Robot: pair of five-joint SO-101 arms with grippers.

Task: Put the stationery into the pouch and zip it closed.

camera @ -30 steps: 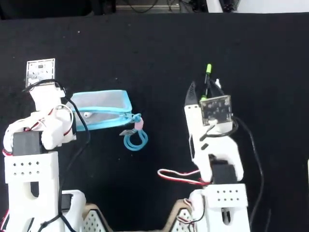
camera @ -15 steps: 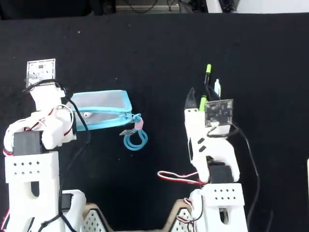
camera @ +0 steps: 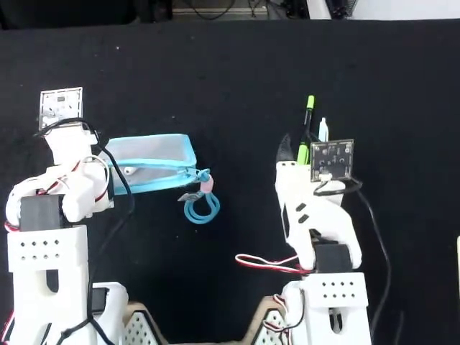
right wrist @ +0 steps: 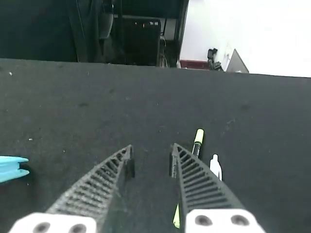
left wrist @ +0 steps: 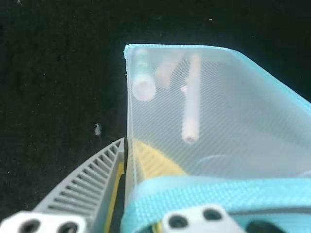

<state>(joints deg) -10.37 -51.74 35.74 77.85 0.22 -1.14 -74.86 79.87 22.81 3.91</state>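
Right gripper (right wrist: 151, 154) has its jaws spread with nothing between them, well above the black table (camera: 237, 79). The green pen (right wrist: 198, 138) isn't in the gap. It sits off the outer side of the finger farther from the pouch, near end running under that finger. Its long axis points away from the arm's base, roughly in line with the fingers. Next move looks like a reach well forward over the pens, tipping the fingers down, then a close across the barrel. A small white pen (right wrist: 215, 167) lies just beside the green one, farther out and near parallel, so there's a risk of catching both.

Mesh pouch (camera: 151, 164) is well apart on the left arm's side, so the right arm is clearly nearer both pens. Left gripper (left wrist: 125, 155) pinches the pouch's edge. Through the mesh: a white stick (left wrist: 191, 104), a stubby pale tube (left wrist: 142, 80), and something yellow near the finger that I can't identify. Blue loop (camera: 202, 209) at the zip end lies on the table. Can't tell if the zip is open. I'd judge it partly loaded, two pens to go
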